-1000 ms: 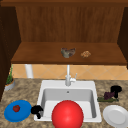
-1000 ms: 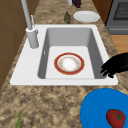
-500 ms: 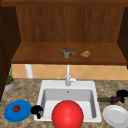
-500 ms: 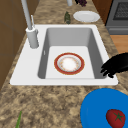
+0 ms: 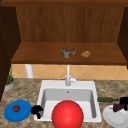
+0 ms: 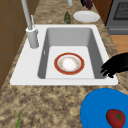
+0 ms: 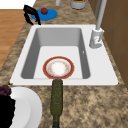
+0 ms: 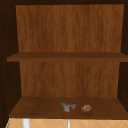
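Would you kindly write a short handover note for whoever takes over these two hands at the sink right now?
Left hand: fingers curled downward, holding nothing, hovering at the sink's front left corner beside the blue plate that carries a tomato.
Right hand: at the far right above the white plate, beside a purple bunch of grapes; its grasp cannot be made out.
A red-rimmed bowl sits in the basin; a cucumber lies on the counter right of the sink.
Done: tomato on the blue plate. Left: grapes are not yet clearly resting on the white plate.
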Available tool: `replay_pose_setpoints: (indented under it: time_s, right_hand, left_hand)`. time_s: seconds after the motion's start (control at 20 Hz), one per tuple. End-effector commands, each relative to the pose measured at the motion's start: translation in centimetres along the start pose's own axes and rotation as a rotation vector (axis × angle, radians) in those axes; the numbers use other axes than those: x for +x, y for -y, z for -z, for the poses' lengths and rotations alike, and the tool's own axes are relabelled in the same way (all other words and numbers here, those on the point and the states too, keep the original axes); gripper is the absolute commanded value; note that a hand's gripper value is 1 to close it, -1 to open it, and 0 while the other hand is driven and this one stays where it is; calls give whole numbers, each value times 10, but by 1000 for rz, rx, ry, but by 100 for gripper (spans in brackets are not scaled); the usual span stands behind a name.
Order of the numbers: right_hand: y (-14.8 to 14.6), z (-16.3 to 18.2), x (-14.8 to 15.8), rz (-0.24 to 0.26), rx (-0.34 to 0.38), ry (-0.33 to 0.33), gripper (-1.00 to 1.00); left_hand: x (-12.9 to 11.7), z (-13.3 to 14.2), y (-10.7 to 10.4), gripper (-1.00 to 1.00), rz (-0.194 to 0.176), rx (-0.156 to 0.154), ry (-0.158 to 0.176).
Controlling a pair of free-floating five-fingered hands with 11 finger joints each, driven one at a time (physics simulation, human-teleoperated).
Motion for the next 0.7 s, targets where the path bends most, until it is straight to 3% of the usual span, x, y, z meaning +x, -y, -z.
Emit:
replay_pose_setpoints:
  time_s: [0.0,0.35,0.65]
  right_hand:
    - [-20,-10,3,22,-9,-48,100]
    - [-52,3,24,27,3,-122,100]
    - [-73,20,30,5,21,-121,100]
  left_hand:
    - [0,0,0,0,0,0,0]
    - [0,0,0,0,0,0,0]
    - [0,0,0,0,0,0,0]
